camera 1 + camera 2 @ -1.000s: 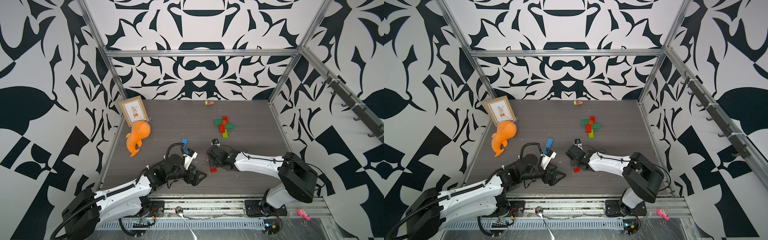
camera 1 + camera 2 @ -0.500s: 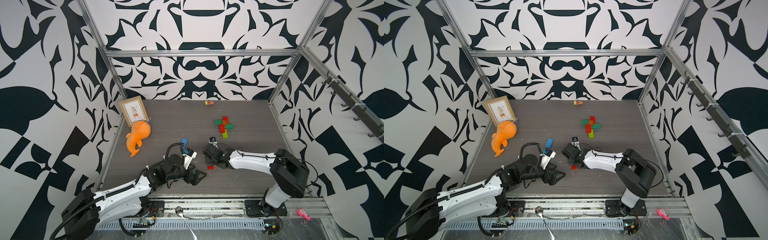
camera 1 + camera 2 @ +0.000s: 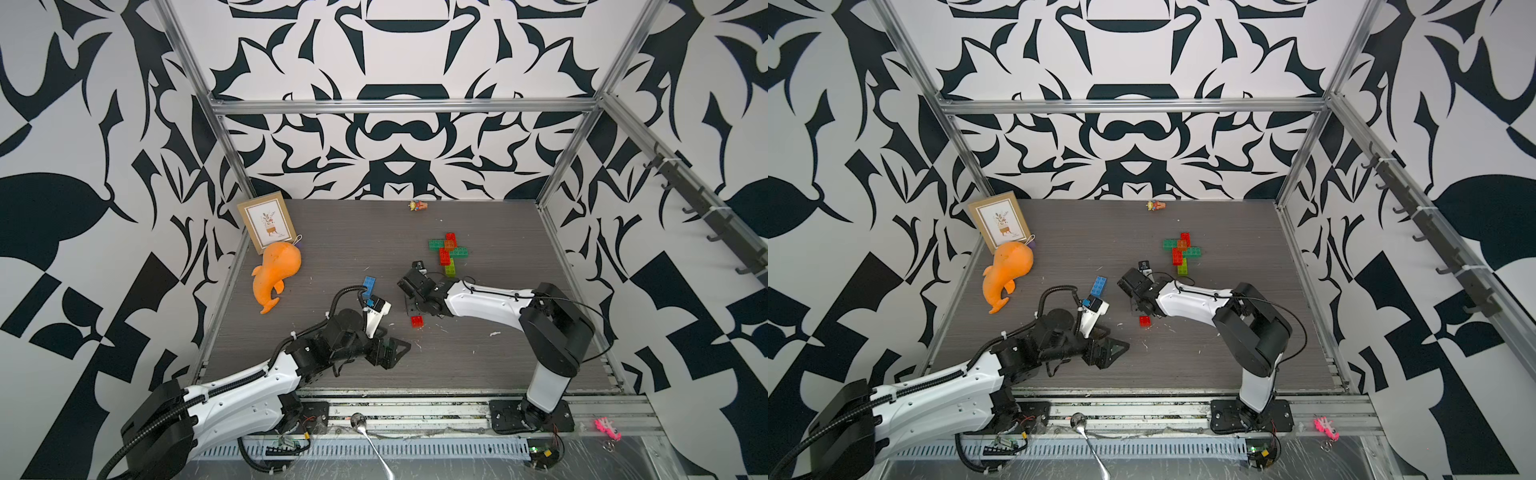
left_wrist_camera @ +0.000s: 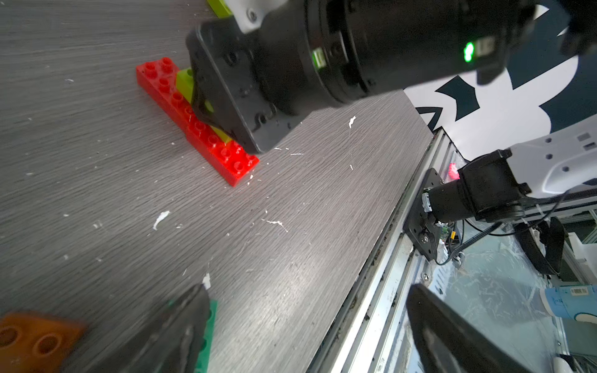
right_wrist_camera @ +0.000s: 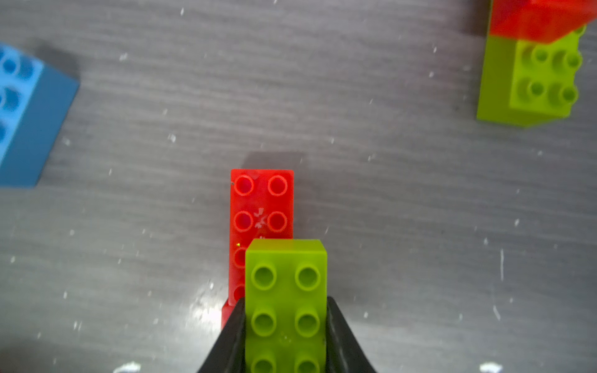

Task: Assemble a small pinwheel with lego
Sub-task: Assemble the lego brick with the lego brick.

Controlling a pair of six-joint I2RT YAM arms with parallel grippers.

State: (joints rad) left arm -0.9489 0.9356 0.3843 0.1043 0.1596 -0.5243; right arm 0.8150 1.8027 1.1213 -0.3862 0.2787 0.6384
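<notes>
Grasps a lime brick (image 5: pixel 286 277) in the right gripper (image 3: pixel 412 308), jaws tight on its long sides, studs up. Holds it lengthwise over a red strip of lego (image 5: pixel 261 203) lying flat around the middle of the bench (image 3: pixel 478 365), perhaps resting on it. Shows only the near end of that strip in both top views, just near of the gripper. Has the left gripper (image 3: pixel 397 353) released, jaws spread wide, well above the bench to the near left of the red strip and apart from it. Catches, in the left wrist view, a dark green brick (image 4: pixel 209 326) right beside one finger (image 4: pixel 181 323) and a blurred orange brick (image 4: pixel 32 339) just past it. Finds a blue brick (image 3: pixel 369 286) lying loose on the bench to the left of the right gripper, just far of the left wrist. Puts the partly built cross (image 3: pixel 444 257) of dark green, red, orange and lime lego farther back and to the right, well apart from both grippers. Over at the far left: an orange plush whale (image 3: pixel 276 270) with a propped picture frame (image 3: pixel 268 226) behind it; by the far wall, a small toy figure (image 3: pixel 417 205)
</notes>
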